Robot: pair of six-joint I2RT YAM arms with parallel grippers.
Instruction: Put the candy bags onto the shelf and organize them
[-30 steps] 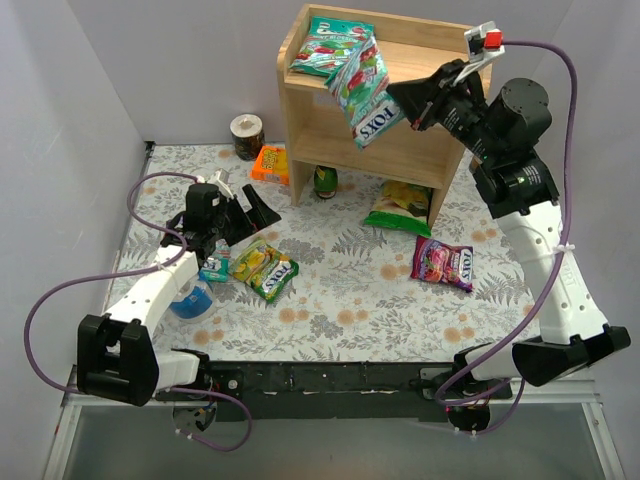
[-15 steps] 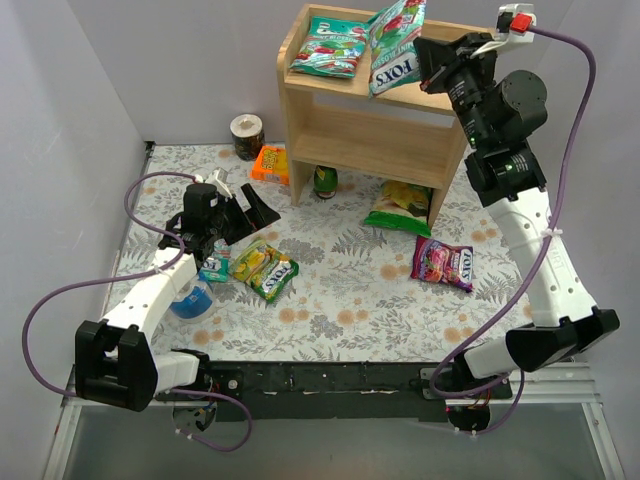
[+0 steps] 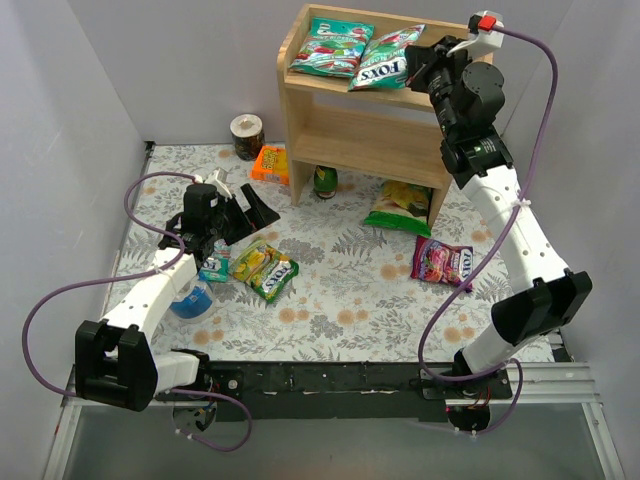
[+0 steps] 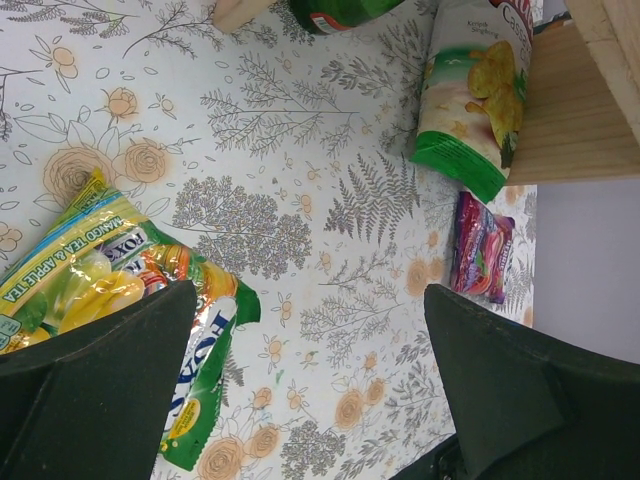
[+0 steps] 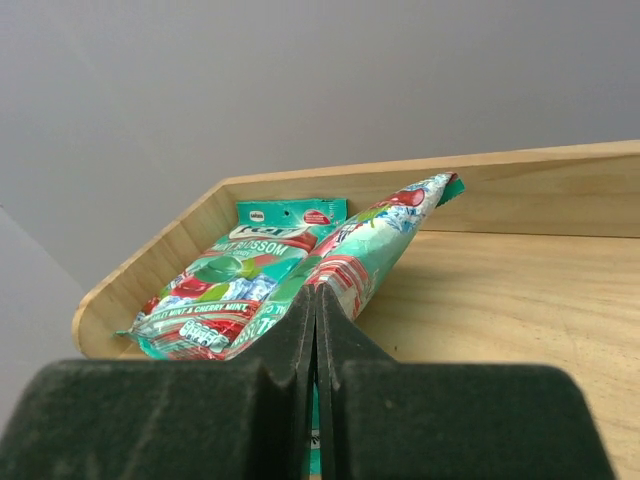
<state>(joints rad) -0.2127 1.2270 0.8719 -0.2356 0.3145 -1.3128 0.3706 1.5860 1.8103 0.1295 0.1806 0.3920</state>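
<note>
**Top external view.** The right gripper (image 3: 418,66) is pressed together on the edge of a teal candy bag (image 3: 385,68) lettered "FOX'S". This bag lies on the top tier of the shelf (image 3: 365,140). Beyond it, farther from that gripper, a second teal bag (image 3: 330,47) lies flat on the same tier, touching the first. The left gripper (image 3: 255,212) hangs over the table (image 3: 340,300), spread wide and holding nothing. A yellow-green candy bag (image 3: 266,270) lies on the table near it. A purple candy bag (image 3: 443,263) lies well apart from it, beside the right arm.

**Left wrist view.** Both fingers (image 4: 90,400) stand wide apart. The yellow-green candy bag (image 4: 110,290) lies below, partly hidden by one finger, and reads "FOX'S" and "MANGO TEA & APPLE TEA". Ahead lie a green snack bag (image 4: 470,100) at the shelf's foot and the purple candy bag (image 4: 480,250); the purple bag's writing is too small to read.

**Right wrist view.** The right gripper (image 5: 316,300) pinches the teal candy bag (image 5: 385,225), which stretches away across the wood. The second teal bag (image 5: 235,290) touches it and reads "MINT & CHERRY MINT". The shelf's raised rim (image 5: 520,185) stands behind both.
</note>
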